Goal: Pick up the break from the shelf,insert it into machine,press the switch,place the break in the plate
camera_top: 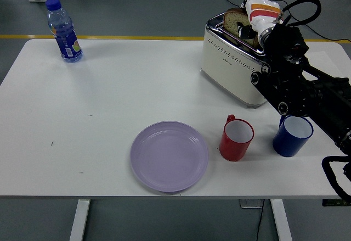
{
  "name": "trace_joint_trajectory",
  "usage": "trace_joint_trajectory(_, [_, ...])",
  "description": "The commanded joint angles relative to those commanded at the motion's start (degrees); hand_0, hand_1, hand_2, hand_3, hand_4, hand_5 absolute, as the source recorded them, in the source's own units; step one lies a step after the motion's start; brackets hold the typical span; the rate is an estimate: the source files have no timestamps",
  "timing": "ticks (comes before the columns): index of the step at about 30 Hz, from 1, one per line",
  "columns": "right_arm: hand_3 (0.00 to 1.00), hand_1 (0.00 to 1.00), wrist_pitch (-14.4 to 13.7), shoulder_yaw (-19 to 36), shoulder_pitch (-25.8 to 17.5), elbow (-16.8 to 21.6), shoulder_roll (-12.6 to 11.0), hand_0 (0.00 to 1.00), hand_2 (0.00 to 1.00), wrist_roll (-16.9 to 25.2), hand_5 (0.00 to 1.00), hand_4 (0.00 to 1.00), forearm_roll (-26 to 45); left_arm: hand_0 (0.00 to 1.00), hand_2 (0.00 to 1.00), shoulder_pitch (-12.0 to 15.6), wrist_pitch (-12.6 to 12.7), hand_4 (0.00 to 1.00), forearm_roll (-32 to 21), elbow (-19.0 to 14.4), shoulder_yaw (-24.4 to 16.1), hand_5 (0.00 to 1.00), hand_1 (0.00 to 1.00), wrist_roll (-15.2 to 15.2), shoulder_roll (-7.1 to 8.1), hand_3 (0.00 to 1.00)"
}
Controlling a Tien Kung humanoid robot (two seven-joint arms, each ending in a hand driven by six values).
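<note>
A cream and chrome toaster [226,60] stands at the table's back right. A slice of brown bread [235,20] sticks up out of its top slot, raised well above the rim. My right hand [251,22], in a white glove with orange and red stripes, is curled around the slice from the right. The black right arm [296,84] reaches in from the right edge. A lilac plate [169,155] lies empty near the front edge, left of the cups. My left arm is out of view.
A red mug [236,138] and a blue mug [293,134] stand in front of the toaster, under my right arm. A water bottle with a blue cap [63,31] stands at the back left corner. Black cables loop over the arm.
</note>
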Motion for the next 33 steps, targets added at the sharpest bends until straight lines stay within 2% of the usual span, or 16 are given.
trace_joint_trajectory(4, [0.461, 0.246, -0.8, 0.1, -0.3, 1.6, -0.5, 0.179, 0.345, -0.1, 0.002, 0.448, -0.1, 0.680, 0.678, 0.1, 0.0, 0.292, -0.1, 0.0, 0.0, 0.830, 0.694, 0.0, 0.05, 0.562])
trace_joint_trajectory(7, [0.461, 0.246, -2.6, 0.9, -0.7, 5.1, -2.9, 0.179, 0.345, -0.2, 0.002, 0.448, -0.1, 0.680, 0.678, 0.3, 0.0, 0.292, 0.1, 0.0, 0.0, 0.830, 0.694, -0.1, 0.18, 0.562])
trace_joint_trajectory(18, [0.437, 0.220, -4.4, 4.3, -1.4, 13.1, -8.8, 0.165, 0.324, -0.6, 0.002, 0.418, -0.1, 0.680, 0.680, 0.4, 0.0, 0.290, 0.3, 0.0, -0.1, 0.830, 0.692, -0.2, 0.27, 0.562])
trace_joint_trajectory(25, [0.426, 0.208, -6.0, 7.4, -2.7, 21.5, -13.1, 0.158, 0.315, -1.2, 0.002, 0.449, 1.2, 0.680, 0.680, 0.2, 0.0, 0.290, 0.1, 0.0, -0.2, 0.830, 0.692, -0.2, 0.26, 0.562])
trace_joint_trajectory(33, [0.409, 0.165, -4.8, 9.9, -5.3, 32.5, -17.2, 0.120, 0.296, -3.2, 0.002, 0.456, 5.9, 0.680, 0.681, 0.1, 0.1, 0.289, -0.4, 0.0, 0.0, 0.829, 0.692, -0.3, 0.20, 0.562])
